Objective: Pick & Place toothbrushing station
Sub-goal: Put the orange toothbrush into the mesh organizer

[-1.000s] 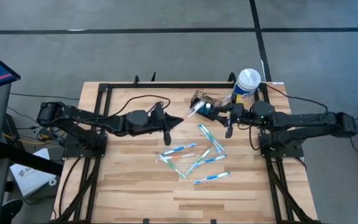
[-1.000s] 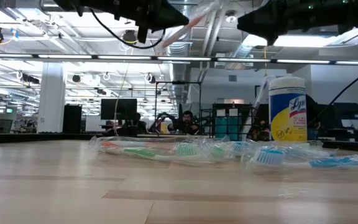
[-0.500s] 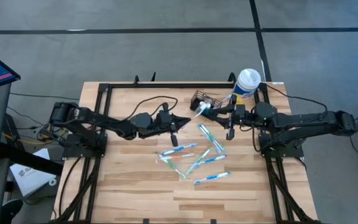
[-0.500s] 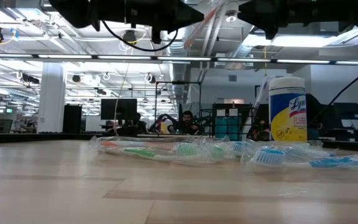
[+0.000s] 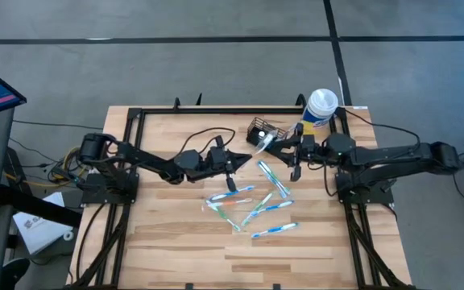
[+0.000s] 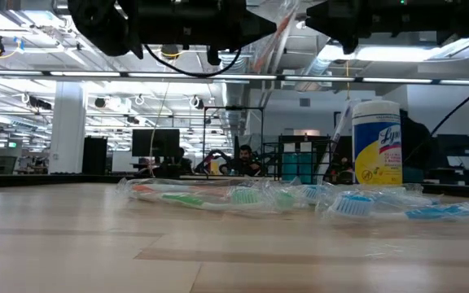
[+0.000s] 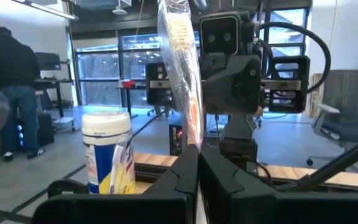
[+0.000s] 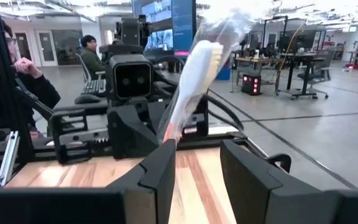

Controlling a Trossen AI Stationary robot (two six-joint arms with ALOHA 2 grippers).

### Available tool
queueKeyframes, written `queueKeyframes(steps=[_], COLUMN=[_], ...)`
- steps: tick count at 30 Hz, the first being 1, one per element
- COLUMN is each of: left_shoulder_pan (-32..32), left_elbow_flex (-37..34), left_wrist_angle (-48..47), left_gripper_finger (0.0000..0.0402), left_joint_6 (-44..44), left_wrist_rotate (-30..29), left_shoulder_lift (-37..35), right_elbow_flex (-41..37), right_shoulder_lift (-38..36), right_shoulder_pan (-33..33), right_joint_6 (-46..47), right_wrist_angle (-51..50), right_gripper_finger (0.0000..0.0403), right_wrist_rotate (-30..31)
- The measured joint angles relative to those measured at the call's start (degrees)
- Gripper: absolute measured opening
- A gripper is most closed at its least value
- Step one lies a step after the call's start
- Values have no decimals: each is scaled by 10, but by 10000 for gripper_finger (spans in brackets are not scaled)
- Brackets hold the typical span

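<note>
My left gripper (image 5: 250, 155) is shut on a clear-wrapped toothbrush (image 5: 262, 143) with an orange handle and a white head, high over the table's far middle. My right gripper (image 5: 280, 147) faces it from the right, open (image 8: 194, 168), with the toothbrush (image 8: 191, 68) just in front of its fingers; I see no touch. The toothbrushing station (image 5: 264, 129), a small black mesh caddy, stands on the table just beyond both grippers. Several more wrapped toothbrushes (image 5: 248, 203) lie flat on the table's middle. My left gripper pinches the wrapped toothbrush near its middle between its two fingers (image 7: 182, 177). The fingers come roughly level from the table's left side. The toothbrush stands up out of the fingers, head on top (image 7: 178, 31), lifted clear of the table.
A white-lidded wipes canister (image 5: 321, 107) stands at the far right, behind the right arm, also in the low view (image 6: 377, 142). A black frame (image 5: 139, 117) borders the table's far and side edges. People sit in the room beyond the table.
My left gripper has moved toward the table's right and down, carrying the toothbrush closer to my right gripper and the caddy. It has tipped upward, so the toothbrush stands steeper. My right gripper has kept its place and its opening.
</note>
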Motion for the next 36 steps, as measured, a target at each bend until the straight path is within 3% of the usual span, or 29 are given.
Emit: queueKeyframes(steps=[7,18,26,30,36], left_shoulder_pan=[0,0,0,0,0], left_elbow_flex=[0,0,0,0,0], left_wrist_angle=[-2,-1,-1,-2,-2], left_gripper_finger=[0,0,0,0,1], left_joint_6=[13,25,25,25,26], left_wrist_rotate=[0,0,0,0,3], left_shoulder_lift=[1,-2,-2,-2,-2], right_elbow_flex=[0,0,1,7,7], right_shoulder_lift=[72,82,128,133,119], right_shoulder_pan=[-7,-13,-25,-31,-31], right_joint_6=[-3,15,29,32,29], right_wrist_angle=[97,153,202,205,202], right_gripper_finger=[118,118,116,89,13], right_wrist_rotate=[-27,-56,-55,-63,-122])
